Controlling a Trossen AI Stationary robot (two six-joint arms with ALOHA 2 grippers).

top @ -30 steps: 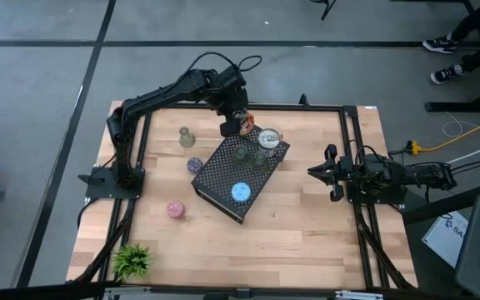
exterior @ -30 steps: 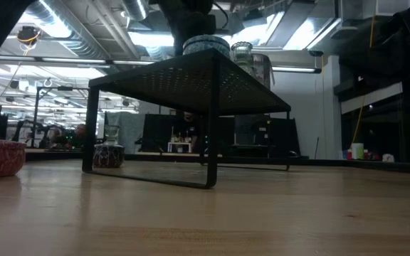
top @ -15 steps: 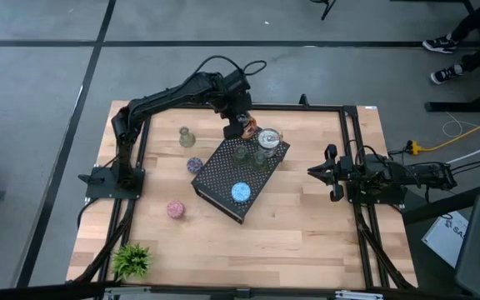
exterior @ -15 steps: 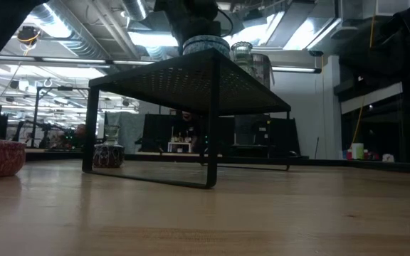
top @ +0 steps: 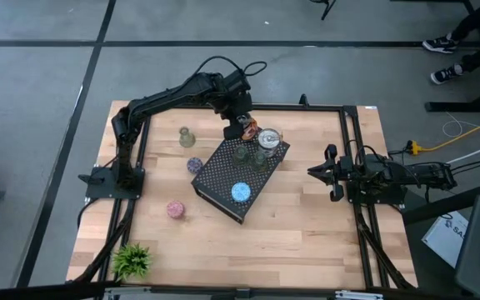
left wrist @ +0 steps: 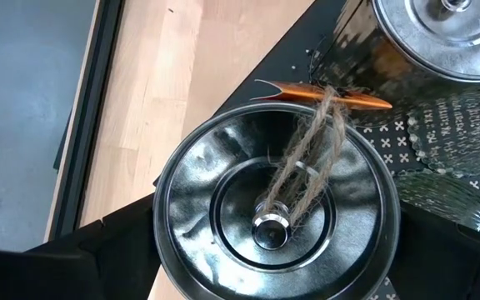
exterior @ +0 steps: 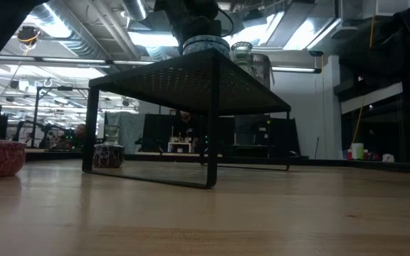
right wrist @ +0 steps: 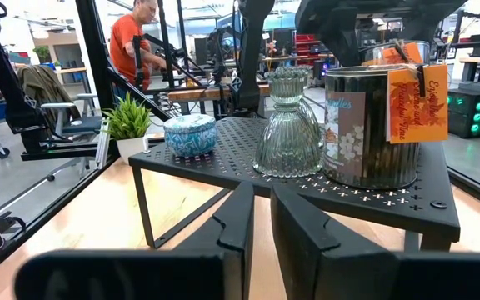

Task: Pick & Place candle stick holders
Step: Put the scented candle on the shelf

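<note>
Directly under the wide-open left pincer [top: 242,127], gripping nothing: upright silver can [left wrist: 277,212] on the black rack's [top: 223,179] far corner. Right pincer [top: 317,172] closed, well apart.

Little can be read here; the orange tag [right wrist: 414,102] hanging on the silver can-like holder [right wrist: 372,125], at the right of the right wrist view, carries slanting script lettering, but the words cannot be made out; the can's own side shows a pale floral label [right wrist: 345,127] with a line of small print above the flowers, also illegible; in the high view, a white sheet [top: 446,235] at the lower right edge of the frame bears large dark letters that seem to begin "SA", the rest being cut off.
</note>
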